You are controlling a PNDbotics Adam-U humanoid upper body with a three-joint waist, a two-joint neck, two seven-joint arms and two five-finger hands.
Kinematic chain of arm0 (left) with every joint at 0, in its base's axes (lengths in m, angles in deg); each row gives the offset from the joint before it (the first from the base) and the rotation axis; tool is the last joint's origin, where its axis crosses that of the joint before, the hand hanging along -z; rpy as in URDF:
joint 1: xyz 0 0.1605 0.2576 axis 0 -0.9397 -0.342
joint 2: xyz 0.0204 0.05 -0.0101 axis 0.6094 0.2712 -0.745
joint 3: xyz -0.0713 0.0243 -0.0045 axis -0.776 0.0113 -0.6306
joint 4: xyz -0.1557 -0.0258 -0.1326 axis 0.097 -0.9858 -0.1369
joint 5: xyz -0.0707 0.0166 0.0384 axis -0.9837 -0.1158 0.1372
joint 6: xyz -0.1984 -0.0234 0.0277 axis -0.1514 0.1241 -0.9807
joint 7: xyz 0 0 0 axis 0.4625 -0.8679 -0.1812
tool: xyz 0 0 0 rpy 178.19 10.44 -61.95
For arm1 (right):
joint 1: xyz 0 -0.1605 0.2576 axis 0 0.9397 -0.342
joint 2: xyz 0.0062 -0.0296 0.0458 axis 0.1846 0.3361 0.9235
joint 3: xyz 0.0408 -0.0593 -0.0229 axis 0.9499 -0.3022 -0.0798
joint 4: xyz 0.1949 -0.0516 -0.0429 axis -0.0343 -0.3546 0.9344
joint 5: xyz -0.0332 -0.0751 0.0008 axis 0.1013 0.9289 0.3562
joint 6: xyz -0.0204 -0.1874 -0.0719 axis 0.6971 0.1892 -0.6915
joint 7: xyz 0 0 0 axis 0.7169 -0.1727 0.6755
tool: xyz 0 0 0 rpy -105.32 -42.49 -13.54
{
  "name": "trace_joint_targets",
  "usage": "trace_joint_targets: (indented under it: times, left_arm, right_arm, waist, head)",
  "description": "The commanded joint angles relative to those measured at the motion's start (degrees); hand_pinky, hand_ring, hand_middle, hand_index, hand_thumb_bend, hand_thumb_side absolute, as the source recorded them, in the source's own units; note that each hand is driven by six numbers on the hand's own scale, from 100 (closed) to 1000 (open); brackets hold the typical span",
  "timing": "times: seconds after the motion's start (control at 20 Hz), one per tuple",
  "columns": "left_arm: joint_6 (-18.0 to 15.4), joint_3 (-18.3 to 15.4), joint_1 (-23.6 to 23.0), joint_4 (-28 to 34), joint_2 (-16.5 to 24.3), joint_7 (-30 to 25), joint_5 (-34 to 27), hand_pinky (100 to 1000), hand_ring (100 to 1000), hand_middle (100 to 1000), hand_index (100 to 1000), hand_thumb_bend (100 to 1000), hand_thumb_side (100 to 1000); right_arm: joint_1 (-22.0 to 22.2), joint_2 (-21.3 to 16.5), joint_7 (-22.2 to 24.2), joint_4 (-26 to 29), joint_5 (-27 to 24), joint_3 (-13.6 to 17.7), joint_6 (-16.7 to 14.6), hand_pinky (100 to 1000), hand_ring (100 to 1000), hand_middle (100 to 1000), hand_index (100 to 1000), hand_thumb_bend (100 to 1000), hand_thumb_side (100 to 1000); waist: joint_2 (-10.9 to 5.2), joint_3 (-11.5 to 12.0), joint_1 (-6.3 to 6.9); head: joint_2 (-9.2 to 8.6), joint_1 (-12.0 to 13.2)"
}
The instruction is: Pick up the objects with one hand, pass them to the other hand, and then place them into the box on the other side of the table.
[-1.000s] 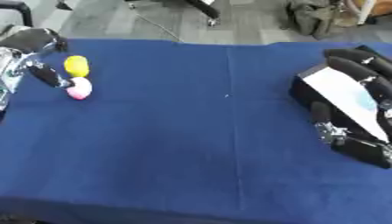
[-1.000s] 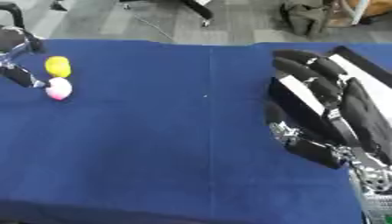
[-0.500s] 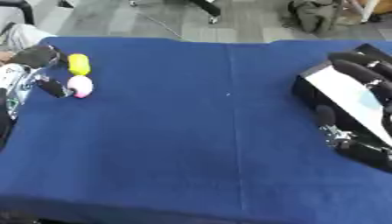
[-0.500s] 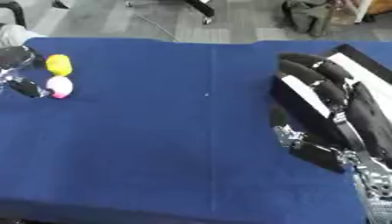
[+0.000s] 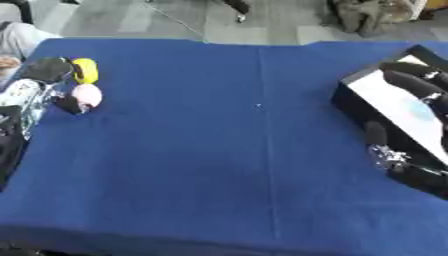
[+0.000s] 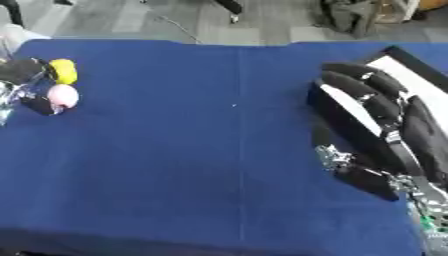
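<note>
A yellow object [image 5: 85,70] and a pink ball [image 5: 87,94] lie close together at the far left of the blue table [image 5: 227,150]. My left hand [image 5: 39,82] is at the table's left edge, right beside them. One dark finger touches the yellow object and the thumb tip lies against the pink ball. The hand is open and nothing is lifted. At the right stands a black box [image 5: 354,102] with a white inside. My right hand [image 6: 376,112] hangs open over the box's near wall, fingers straight and pointing away.
A light-coloured object [image 5: 17,40] shows past the table's far left corner. Grey floor, a chair base and a bag lie beyond the far edge. The table's broad blue middle holds nothing but a tiny white speck [image 5: 258,105].
My left hand has settled lower and closer against the yellow and pink objects. The objects and the right hand have stayed in place; the picture has shifted slightly.
</note>
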Motion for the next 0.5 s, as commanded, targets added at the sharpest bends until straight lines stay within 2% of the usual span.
trace_joint_targets:
  times: [0.05,0.25,0.4,0.45,0.5]
  left_arm:
    - [1.05,-0.75,1.13,-0.21,1.33,-0.07,0.95,746,647,629,733,503,297]
    - [1.75,-1.04,0.99,-1.29,0.99,0.08,1.43,725,604,585,689,462,280]
    - [2.51,-1.34,0.93,-1.12,0.72,2.99,1.01,671,502,475,562,262,207]
    - [2.82,-1.4,0.93,-0.94,0.7,4.34,0.7,660,486,456,537,229,202]
    - [3.17,-1.45,0.93,-0.71,0.71,5.81,0.32,634,445,399,465,184,194]
  right_arm:
    - [-0.18,-0.28,0.07,1.24,-0.34,0.17,-0.27,851,835,844,904,100,100]
    - [-0.1,-0.31,-0.01,1.24,-0.29,0.16,-0.3,851,835,843,900,100,100]
    - [0.02,-0.33,0.03,1.24,-0.23,0.14,-0.32,850,835,843,898,100,100]
    - [0.06,-0.34,0.04,1.24,-0.22,0.14,-0.32,850,835,843,897,100,100]
    - [0.11,-0.35,0.02,1.24,-0.23,0.15,-0.3,850,834,843,896,100,100]
  waist:
    - [-0.5,-0.14,0.03]
    - [-0.37,-0.27,-0.01]
    - [-0.38,-0.22,-0.1]
    - [-0.41,-0.17,-0.14]
    - [-0.44,-0.12,-0.17]
  head:
    - [-0.14,0.37]
    - [-0.14,0.5]
    - [-0.14,0.5]
    - [-0.14,0.52]
    - [-0.14,0.53]
